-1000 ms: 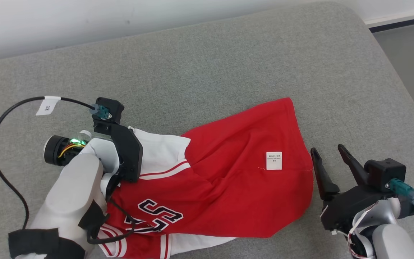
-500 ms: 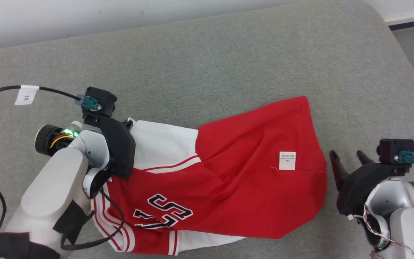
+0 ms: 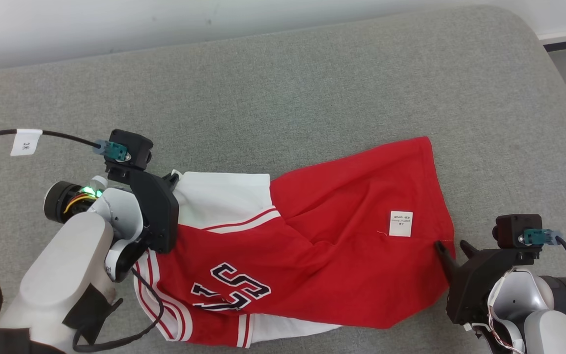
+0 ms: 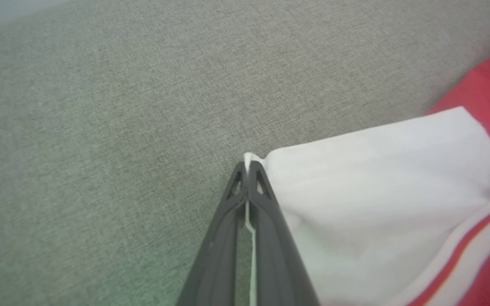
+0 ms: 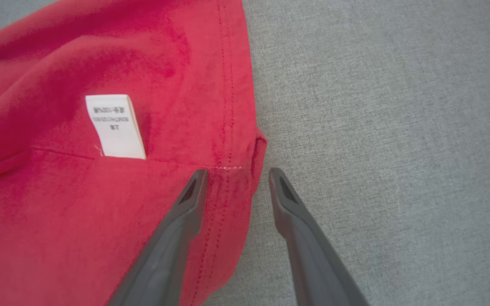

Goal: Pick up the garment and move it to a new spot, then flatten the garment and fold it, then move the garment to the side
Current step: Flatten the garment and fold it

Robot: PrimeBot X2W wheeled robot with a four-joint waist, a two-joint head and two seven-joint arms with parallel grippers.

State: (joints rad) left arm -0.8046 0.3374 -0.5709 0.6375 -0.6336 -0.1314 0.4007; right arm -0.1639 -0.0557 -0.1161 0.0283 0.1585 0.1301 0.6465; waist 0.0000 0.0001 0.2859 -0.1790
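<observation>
Since we judge the garment (image 3: 322, 255) needs stretching flat, our left gripper (image 4: 247, 168) has its jaws clamped on the white sleeve corner (image 4: 257, 160), far left of the care label (image 3: 401, 223). It lies on the grey cushion (image 3: 312, 98), long axis left to right, sleeve end left, red hem (image 5: 245, 127) right. Just right of the label, our right gripper (image 5: 236, 172) straddles that hem, jaws apart, apparently to pinch it.

Grey cushion (image 3: 312, 88), red/wht jersey (image 3: 337, 246) on it
</observation>
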